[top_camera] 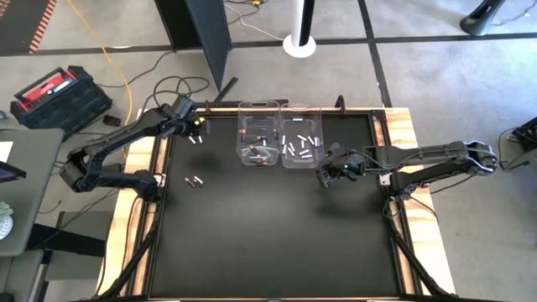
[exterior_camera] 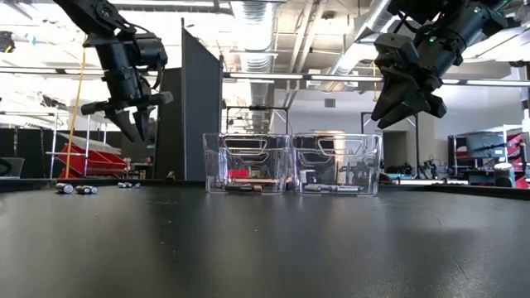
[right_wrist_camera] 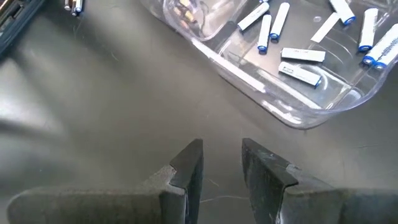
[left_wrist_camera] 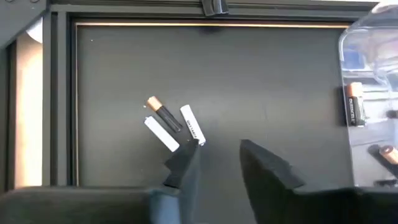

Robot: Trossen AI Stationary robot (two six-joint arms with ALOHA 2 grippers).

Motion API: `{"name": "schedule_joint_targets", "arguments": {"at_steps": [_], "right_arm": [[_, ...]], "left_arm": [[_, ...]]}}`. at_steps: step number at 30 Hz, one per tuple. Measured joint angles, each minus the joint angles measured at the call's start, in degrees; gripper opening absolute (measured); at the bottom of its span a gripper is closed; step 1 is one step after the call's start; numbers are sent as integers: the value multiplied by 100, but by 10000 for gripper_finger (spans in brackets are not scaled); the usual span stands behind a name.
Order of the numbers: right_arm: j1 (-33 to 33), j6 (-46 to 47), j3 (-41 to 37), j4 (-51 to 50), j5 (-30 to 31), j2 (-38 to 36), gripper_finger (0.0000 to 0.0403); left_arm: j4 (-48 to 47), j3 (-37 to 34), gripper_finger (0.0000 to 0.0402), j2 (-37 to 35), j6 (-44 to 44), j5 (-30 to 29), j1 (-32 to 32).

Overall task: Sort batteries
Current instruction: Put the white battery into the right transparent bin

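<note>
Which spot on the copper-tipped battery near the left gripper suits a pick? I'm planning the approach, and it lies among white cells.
Grip the copper-tipped battery across the middle of its dark body, coming straight down from above. It lies flat on the mat, so only its long sides are open. Two white batteries crowd its dark end, so the fingers of the left gripper should probably close nearer the copper cap.

Clear glossy plastic bins [right_wrist_camera: 298, 93] on matt black table [top_camera: 277, 235].

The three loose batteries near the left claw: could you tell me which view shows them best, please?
The left wrist view: the three batteries lie clear, two white, one dark with a copper end. The high view gives pale specks. The low view hardly separates them; the right wrist view may catch them at its corner.
</note>
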Motion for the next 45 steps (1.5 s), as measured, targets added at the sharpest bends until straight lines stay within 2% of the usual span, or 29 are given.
{"name": "schedule_joint_targets", "arguments": {"at_steps": [5,9,16,25,32,45], "right_arm": [[78,2,1,-14,0,0,127],[109,10,0,-18,-2,1,127],[89,7,1,-19,-1,1,127],[90,9,2,-26,-1,0,127],[96,11,0,-30,0,0,127],[93,7,1,-133,-2,0,127]], "left_arm": [[241,-148,173,0,53,-203,98],[611,-216,197,4,-184,-245,113],[1359,-209,183,248,-262,-446,150],[1595,-131,173,1568,-500,-312,290],[1656,-3,173,2278,-623,-211,312],[1619,7,173,2435,-749,-375,514]]}}
